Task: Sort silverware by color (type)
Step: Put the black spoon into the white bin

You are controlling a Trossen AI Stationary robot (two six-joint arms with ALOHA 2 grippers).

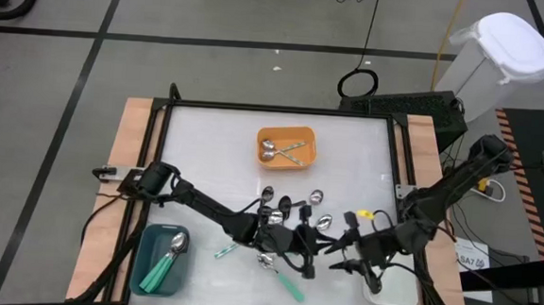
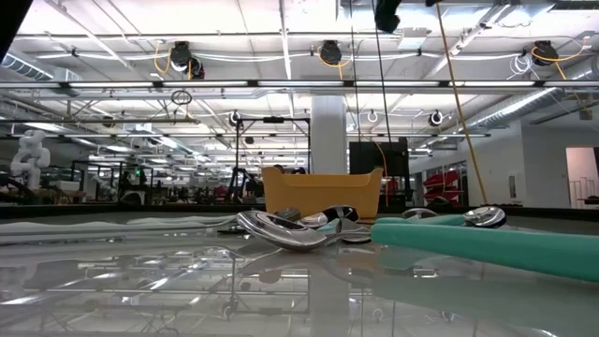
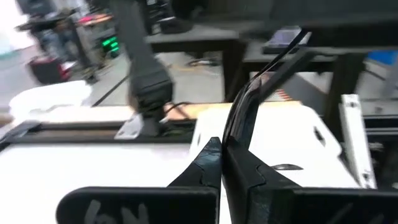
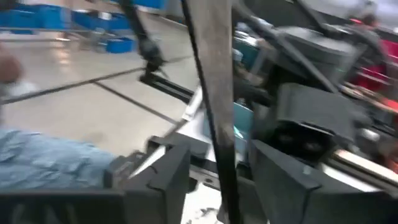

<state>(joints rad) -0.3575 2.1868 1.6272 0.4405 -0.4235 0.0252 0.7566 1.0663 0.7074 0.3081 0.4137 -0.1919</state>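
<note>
A black spoon (image 3: 261, 81) is held in the air between my two grippers, over the table's near middle. My left gripper (image 1: 302, 245) is shut on it. My right gripper (image 1: 339, 253) faces it from the right and is open. Its fingers (image 4: 163, 177) stand on either side of the spoon's thin black handle (image 4: 214, 93) without touching it. More spoons (image 1: 292, 208) lie loose on the table just beyond the grippers. One teal-handled spoon (image 1: 285, 278) lies nearer the front edge. My left gripper pinches the black spoon's thin handle (image 3: 231, 134) between its two fingertips, coming roughly level from the table's left. The handle runs on past the fingertips, slanting up and away toward my right gripper. The spoon is lifted clear of the table.
An orange tray (image 1: 287, 146) at the far middle holds silver spoons. A teal tray (image 1: 161, 259) at the near left holds teal-handled spoons. A white tray (image 1: 394, 291) lies at the near right under my right arm. Bare table lies left of the orange tray.
</note>
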